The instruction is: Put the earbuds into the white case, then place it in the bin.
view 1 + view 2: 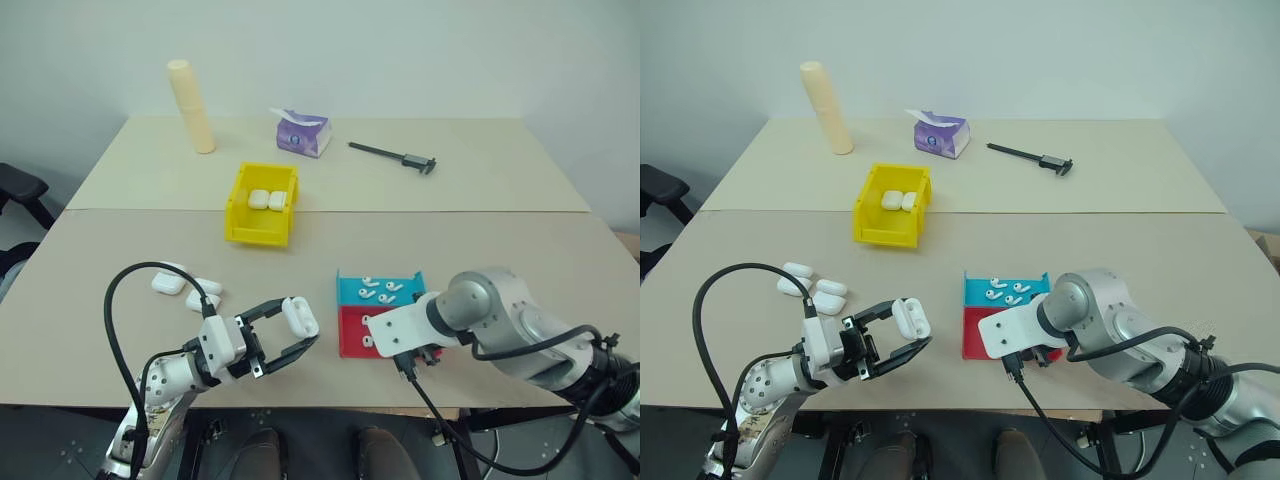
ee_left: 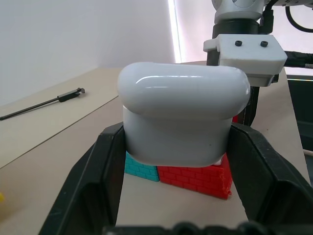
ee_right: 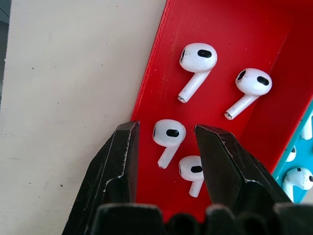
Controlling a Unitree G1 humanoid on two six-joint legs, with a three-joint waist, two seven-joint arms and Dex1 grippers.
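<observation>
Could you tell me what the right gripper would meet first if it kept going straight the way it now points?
Probably the earbud lying between its open fingers in the red tray, though depth is unclear.

On the near table, the left gripper holds a white case between its black fingers. To its right, the right gripper hangs over the red tray beside the teal tray of earbuds. Farther back, the yellow bin holds two cases.
</observation>
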